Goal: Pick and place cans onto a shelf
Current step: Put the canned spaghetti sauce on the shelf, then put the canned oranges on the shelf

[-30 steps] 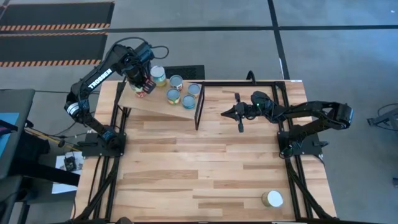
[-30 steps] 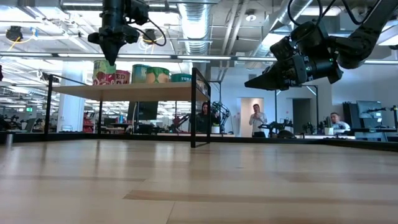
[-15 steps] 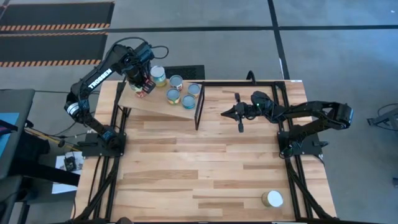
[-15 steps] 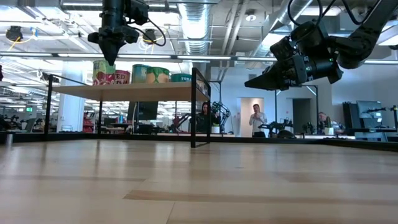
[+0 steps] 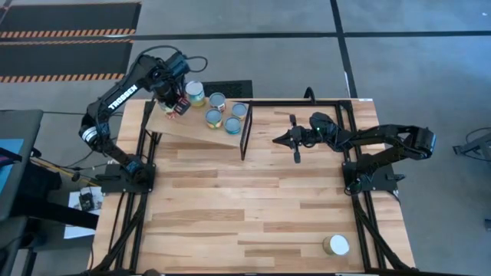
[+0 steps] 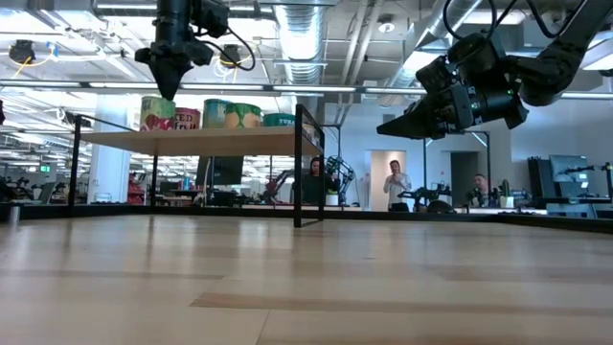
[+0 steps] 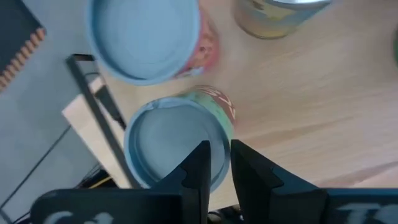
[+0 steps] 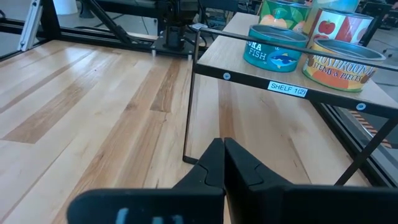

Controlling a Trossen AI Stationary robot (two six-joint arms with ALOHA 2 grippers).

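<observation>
A: Where do we see the left gripper point(image 5: 176, 105)?

B: Over the far-left end of the shelf point(image 5: 201, 129), pointing down at the cans there. In the low view it hangs just above the red-labelled can point(image 6: 159, 113), with a sliver of air between them.

A: And its fingers point(image 7: 198, 167)?

B: In the left wrist view we see them almost together, only a narrow slit between the two dark tips, nothing held. Below them stand two cans with pale blue-grey tops: one directly under the tips point(image 7: 177, 144), another beside it point(image 7: 146, 37), the pair nearly touching.

A: What else do we count on the shelf?

B: From above, four more round tops: one grey-topped point(image 5: 217, 101), one beside the black upright point(image 5: 239, 111), and two nearer the front edge, point(image 5: 214, 118) one of them teal. The right wrist view shows a label reading "SHELF 1(2)" on the frame.

A: The right gripper point(image 5: 285, 139)?

B: Held in the air over the far middle of the table point(image 5: 253, 199), well apart from the shelf. We see its fingers point(image 8: 214, 160) pressed together, empty.

A: Anything off the shelf?

B: One cream-topped can point(image 5: 335, 245) near the table's front right corner, well apart from both arms. Beyond the table we see people point(image 6: 395, 182) standing in the room.
</observation>
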